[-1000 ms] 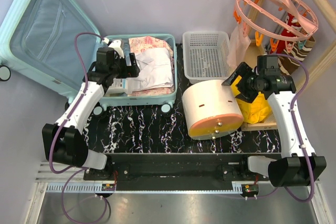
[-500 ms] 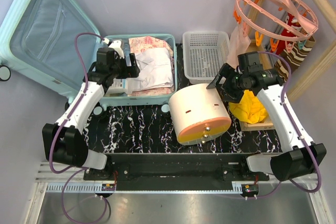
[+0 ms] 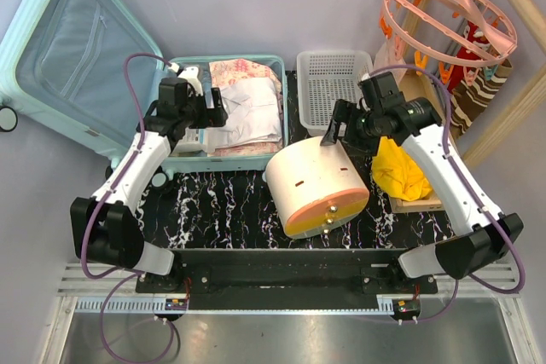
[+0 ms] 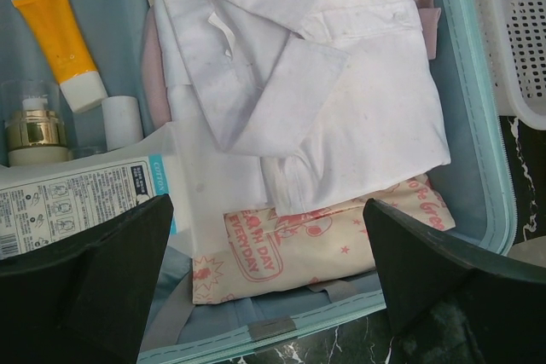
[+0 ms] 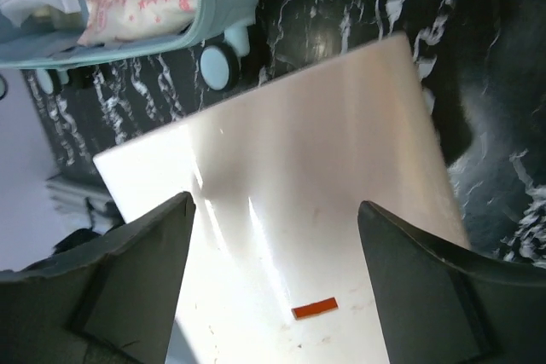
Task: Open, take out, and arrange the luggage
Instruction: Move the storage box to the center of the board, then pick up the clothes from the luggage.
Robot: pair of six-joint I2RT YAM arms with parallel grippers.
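Top external view: the luggage (image 3: 77,49) lies open at the far left corner of the tabletop (image 3: 230,202), its base on the marbled surface and its lid thrown back beyond the left edge, grey-blue lining facing up. The left end effector (image 4: 266,245) hovers over the base with its jaws spread wide and nothing between them. Left wrist view: the base holds a folded white shirt (image 4: 324,83) lying on a printed pouch (image 4: 299,245); along the left side are a yellow tube (image 4: 60,40), a small bottle (image 4: 34,130) with a gold collar, and a printed carton (image 4: 77,202) just beside the shirt. At the far edge, right of the luggage, stands a white mesh basket (image 3: 333,87). A cream cylinder (image 3: 316,181) with an orange end lies on its side right of centre, orange end towards the near edge. The right end effector (image 5: 273,236) is at the cylinder's far upper rim, jaws wide apart and gripping nothing; whether it touches the cylinder cannot be told. Right wrist view: the cylinder's pale side fills the space between the fingers (image 5: 136,270), with a luggage wheel (image 5: 217,66) beyond.
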